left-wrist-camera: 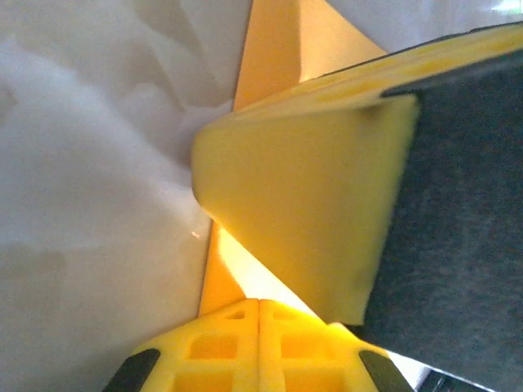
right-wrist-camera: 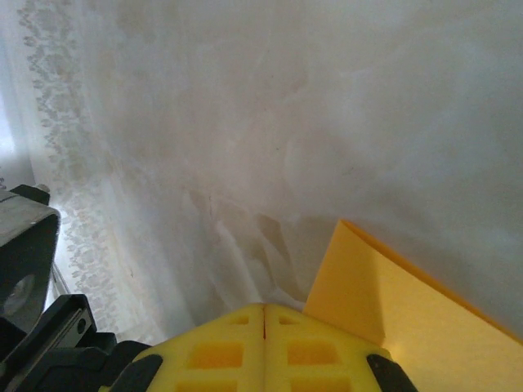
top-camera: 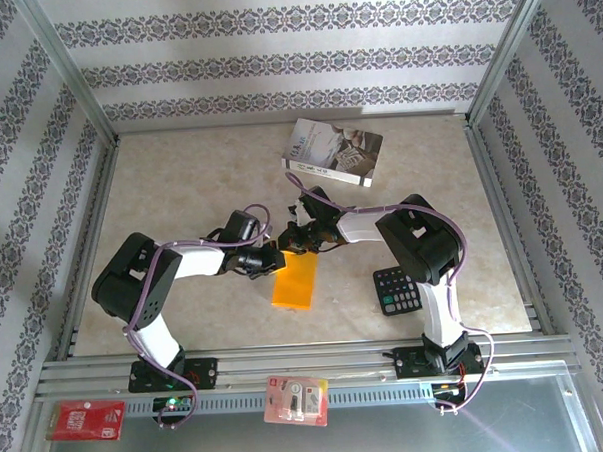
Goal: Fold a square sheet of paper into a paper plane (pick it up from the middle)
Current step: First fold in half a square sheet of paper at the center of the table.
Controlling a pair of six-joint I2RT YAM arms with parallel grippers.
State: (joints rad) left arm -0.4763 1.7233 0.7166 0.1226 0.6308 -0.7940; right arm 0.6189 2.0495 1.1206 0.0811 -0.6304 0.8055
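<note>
Now the square sheet of paper [top-camera: 294, 283] lay part-folded on the worktop [top-camera: 180, 191], left of the calculator [top-camera: 396, 289]; left fingers [left-wrist-camera: 221, 347] clenched at its curled flap, right fingers [right-wrist-camera: 221, 351] clenched just beside it.

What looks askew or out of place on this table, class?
The printed book lies skewed near the far edge of the table. A flap of the orange paper curls up instead of lying flat.

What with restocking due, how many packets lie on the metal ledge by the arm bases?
2. A red packet lies left of the left arm's base; a red-and-white packet lies between the bases. None seems hidden.
</note>
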